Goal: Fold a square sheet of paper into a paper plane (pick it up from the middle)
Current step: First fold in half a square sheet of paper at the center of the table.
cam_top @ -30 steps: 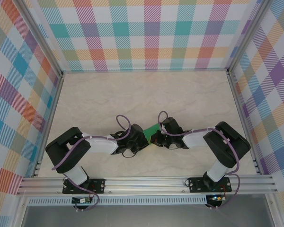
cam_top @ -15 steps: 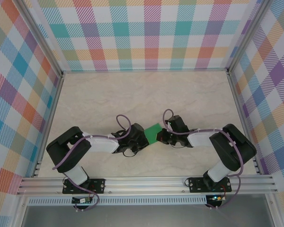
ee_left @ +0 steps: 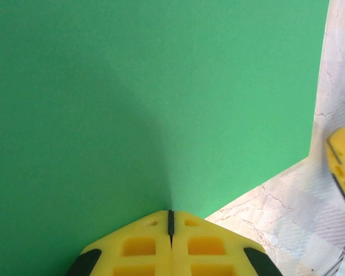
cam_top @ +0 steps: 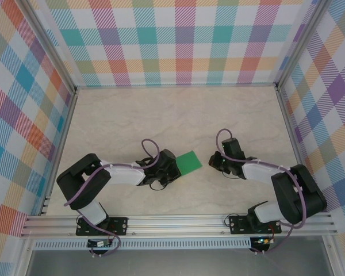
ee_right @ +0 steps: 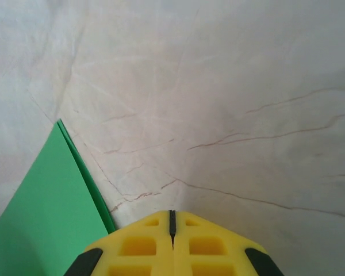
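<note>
The square sheet of paper [cam_top: 189,162] is bright green and lies flat on the marble table, tilted in the top view. In the right wrist view the paper [ee_right: 46,213] shows two layers along its edge, so it is folded over. My left gripper [cam_top: 171,167] is shut, with its tip at the sheet's left side. Its yellow fingers [ee_left: 144,244] are closed together over the green paper [ee_left: 149,98]. My right gripper [cam_top: 214,162] is shut with nothing in it and stands apart, just right of the sheet. Its tip [ee_right: 171,221] is over bare table.
The marble tabletop [cam_top: 178,115] is fenced by an aluminium frame and plaid walls [cam_top: 178,40]. The near rail [cam_top: 178,221] carries both arm bases. A yellow finger of the right gripper [ee_left: 344,167] shows at the right edge of the left wrist view.
My right gripper has drawn back to the right, off the paper, uncovering the sheet's right half. The left gripper has stayed at the sheet's left side.
</note>
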`<state>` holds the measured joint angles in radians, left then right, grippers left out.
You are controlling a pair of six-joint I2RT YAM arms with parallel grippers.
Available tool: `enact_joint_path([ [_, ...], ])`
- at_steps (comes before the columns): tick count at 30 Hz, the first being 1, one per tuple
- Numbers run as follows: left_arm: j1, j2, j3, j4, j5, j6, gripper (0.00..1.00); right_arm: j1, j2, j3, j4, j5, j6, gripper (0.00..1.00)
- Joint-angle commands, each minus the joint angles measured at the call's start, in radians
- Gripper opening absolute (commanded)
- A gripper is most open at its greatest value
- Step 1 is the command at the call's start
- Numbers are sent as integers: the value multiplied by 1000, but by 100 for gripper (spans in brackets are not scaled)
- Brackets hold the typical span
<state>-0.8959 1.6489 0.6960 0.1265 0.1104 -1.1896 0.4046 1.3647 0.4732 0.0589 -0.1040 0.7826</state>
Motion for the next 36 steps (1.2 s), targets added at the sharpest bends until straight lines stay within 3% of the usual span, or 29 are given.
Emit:
enact_joint_path([
  [1,7,49,9,-191,-30,94,0,-3,-92,45,-92,-5,-45,2],
  [9,57,100,79,-263,7,412,0,37,-150,123,-159,-128,-27,1],
  [13,80,131,101,-264,42,495,0,83,-122,147,-136,-150,5,1],
  [27,105,102,93,-263,46,498,0,195,125,169,114,-239,142,0],
  [36,114,78,85,-273,33,506,0,206,242,196,139,-245,133,0],
])
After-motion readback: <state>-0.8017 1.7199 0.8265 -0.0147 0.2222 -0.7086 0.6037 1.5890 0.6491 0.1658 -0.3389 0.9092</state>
